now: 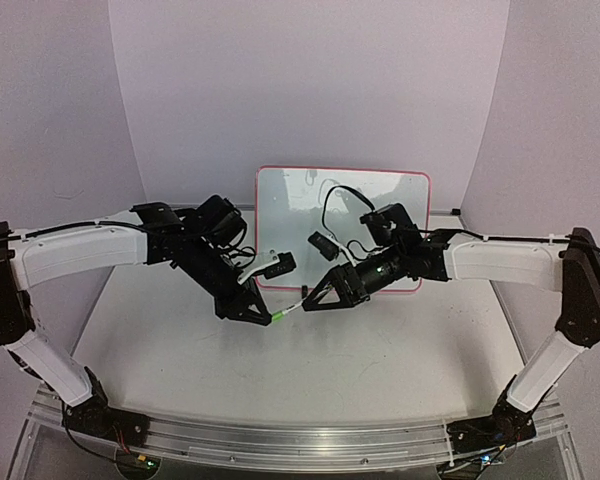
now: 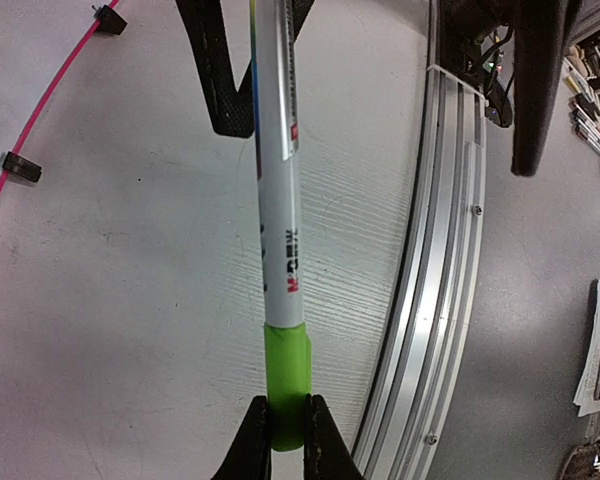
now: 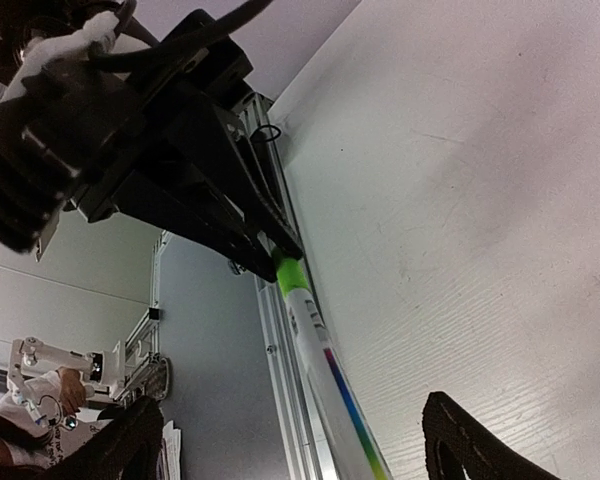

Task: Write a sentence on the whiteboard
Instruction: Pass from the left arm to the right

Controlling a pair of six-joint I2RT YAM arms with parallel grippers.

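Observation:
The whiteboard (image 1: 380, 200), white with a red-pink rim, lies at the back centre of the table. A white marker (image 1: 292, 308) with a green cap (image 2: 285, 385) hangs level between my two grippers, just in front of the board. My left gripper (image 2: 287, 440) is shut on the green cap. My right gripper (image 3: 300, 445) is open, its fingers (image 3: 470, 440) standing on either side of the marker's barrel (image 3: 325, 370) with gaps on both sides. In the top view the left gripper (image 1: 270, 318) and right gripper (image 1: 310, 302) nearly meet tip to tip.
The board's pink rim (image 2: 40, 100) and a black clip foot (image 2: 20, 167) show at the left of the left wrist view. An aluminium rail (image 2: 445, 280) runs along the table's near edge. The right arm's cable loops over the board.

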